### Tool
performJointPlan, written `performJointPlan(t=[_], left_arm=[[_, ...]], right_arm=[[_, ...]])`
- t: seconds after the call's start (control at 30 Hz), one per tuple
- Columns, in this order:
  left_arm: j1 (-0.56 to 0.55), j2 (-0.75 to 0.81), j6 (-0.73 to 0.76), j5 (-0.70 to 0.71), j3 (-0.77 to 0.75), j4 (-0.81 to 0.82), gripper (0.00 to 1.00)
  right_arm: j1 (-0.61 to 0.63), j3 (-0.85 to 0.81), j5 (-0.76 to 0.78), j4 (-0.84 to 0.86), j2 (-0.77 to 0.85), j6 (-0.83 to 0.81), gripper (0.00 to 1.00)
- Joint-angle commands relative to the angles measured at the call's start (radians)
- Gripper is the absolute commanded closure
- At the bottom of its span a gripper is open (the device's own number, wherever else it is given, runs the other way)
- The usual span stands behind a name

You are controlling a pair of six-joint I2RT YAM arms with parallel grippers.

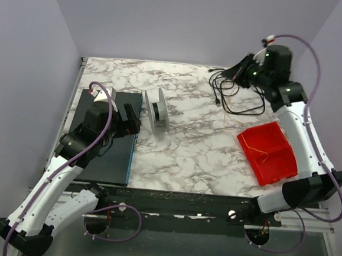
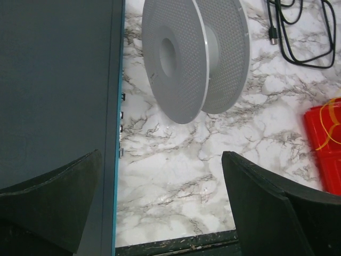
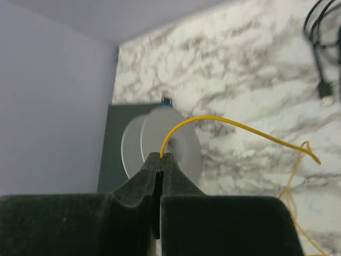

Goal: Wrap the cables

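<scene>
The black cables (image 1: pixel 240 98) lie in a loose tangle of loops at the far right of the marble table; they also show in the left wrist view (image 2: pixel 298 37) and the right wrist view (image 3: pixel 318 37). The white spool (image 1: pixel 156 109) stands on its rim left of centre. My right gripper (image 1: pixel 237 71) hovers above the black cables, shut on the end of a thin yellow wire (image 3: pixel 240 125) that arcs away from the fingertips (image 3: pixel 161 156). My left gripper (image 1: pixel 133 120) is open and empty just left of the spool (image 2: pixel 192 58), straddling the mat's edge (image 2: pixel 160 160).
A dark grey mat (image 1: pixel 108 141) with a teal edge lies at the left. A red tray (image 1: pixel 269 153) holding yellow wire loops sits at the right near side. Lilac walls close the back and sides.
</scene>
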State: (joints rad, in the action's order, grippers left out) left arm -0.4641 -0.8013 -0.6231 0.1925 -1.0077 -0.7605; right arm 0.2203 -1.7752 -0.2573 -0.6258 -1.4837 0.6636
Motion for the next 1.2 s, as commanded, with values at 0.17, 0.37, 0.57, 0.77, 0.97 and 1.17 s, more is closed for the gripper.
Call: performJointPlan(t=[0.17, 0.37, 0.57, 0.77, 0.97, 1.17], left_arm=[[-0.044, 0.061, 0.024, -0.157, 0.122, 0.156, 0.01], [-0.163, 0.057, -0.033, -0.141, 0.221, 0.225, 0.01], [-0.246, 0.028, -0.083, -0.128, 0.277, 0.278, 0.01], [-0.268, 0.021, -0.102, -0.125, 0.3, 0.288, 0.01], [-0.269, 0.036, -0.104, -0.107, 0.296, 0.261, 0.01], [-0.269, 0.034, -0.114, -0.108, 0.294, 0.251, 0.01]], right_arm=[[0.234, 0.413, -0.059, 0.165, 0.005, 0.021, 0.99], [0.233, 0.512, 0.039, 0.149, 0.013, 0.01, 0.99], [0.232, 0.487, 0.295, 0.059, 0.022, -0.035, 0.95], [0.231, 0.511, 0.329, 0.013, 0.046, -0.099, 0.35], [0.235, 0.627, 0.33, 0.021, 0.167, -0.165, 0.34], [0.351, 0.807, 0.347, 0.093, 0.151, -0.192, 0.42]])
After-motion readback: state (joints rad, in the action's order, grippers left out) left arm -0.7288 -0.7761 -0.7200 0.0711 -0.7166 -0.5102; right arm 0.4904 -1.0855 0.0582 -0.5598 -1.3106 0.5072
